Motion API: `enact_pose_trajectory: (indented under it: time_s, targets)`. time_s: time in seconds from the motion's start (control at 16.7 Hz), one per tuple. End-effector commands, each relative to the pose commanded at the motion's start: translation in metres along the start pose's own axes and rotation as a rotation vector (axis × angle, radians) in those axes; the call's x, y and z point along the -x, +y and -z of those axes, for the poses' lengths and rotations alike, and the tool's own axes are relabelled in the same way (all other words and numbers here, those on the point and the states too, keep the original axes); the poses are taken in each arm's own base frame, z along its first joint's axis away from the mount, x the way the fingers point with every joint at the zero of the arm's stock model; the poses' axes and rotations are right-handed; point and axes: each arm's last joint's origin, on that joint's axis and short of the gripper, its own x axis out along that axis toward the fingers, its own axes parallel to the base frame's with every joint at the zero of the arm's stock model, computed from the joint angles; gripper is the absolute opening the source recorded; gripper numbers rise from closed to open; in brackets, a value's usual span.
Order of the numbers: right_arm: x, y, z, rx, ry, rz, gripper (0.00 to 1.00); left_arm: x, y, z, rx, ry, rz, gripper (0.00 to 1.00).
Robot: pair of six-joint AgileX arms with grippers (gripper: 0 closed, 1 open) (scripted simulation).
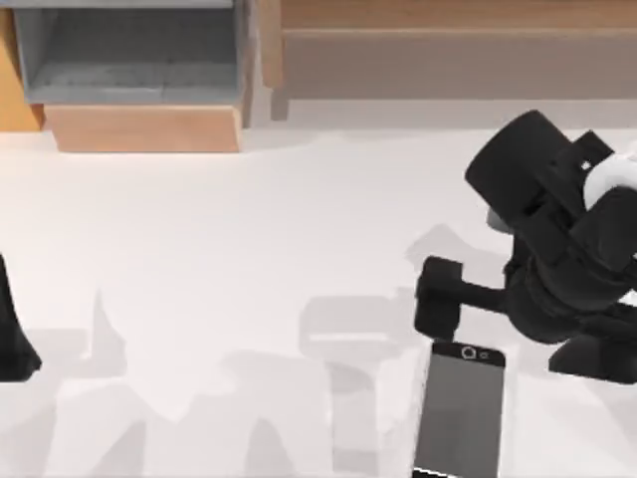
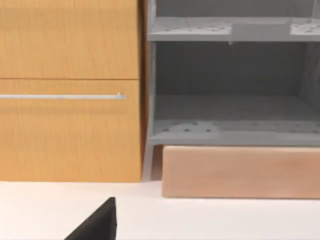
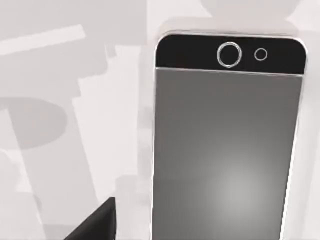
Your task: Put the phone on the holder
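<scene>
The phone (image 1: 463, 408) lies flat on the white table near the front edge, right of centre, screen up. Its black bezel with the ring mark points toward the back. In the right wrist view the phone (image 3: 225, 150) is seen from close above, its grey screen facing the camera. My right gripper (image 1: 438, 297) hangs just above and behind the phone's top end, apart from it. My left arm (image 1: 12, 334) is parked at the table's left edge. The holder is out of view.
A wooden cabinet with a grey open shelf (image 1: 129, 60) stands at the back left, with a wooden plinth (image 1: 144, 127) under it. A long wooden unit (image 1: 448, 50) runs along the back right. The left wrist view faces the drawer handle (image 2: 60, 96) and the shelf (image 2: 230, 100).
</scene>
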Motion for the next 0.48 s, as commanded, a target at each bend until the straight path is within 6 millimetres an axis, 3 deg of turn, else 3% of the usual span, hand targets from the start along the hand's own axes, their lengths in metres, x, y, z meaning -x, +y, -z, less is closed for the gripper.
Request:
enact_pose_trajectory:
  time_s: [0.24, 0.48]
  targets:
    - [-0.022, 0.028, 0.007, -0.022, 0.109, 0.129, 1.00, 0.000, 0.000, 0.000, 0.000, 0.000, 0.000, 1.00]
    - [-0.026, 0.031, 0.008, -0.026, 0.124, 0.150, 1.00, 0.000, 0.000, 0.000, 0.000, 0.000, 0.000, 1.00]
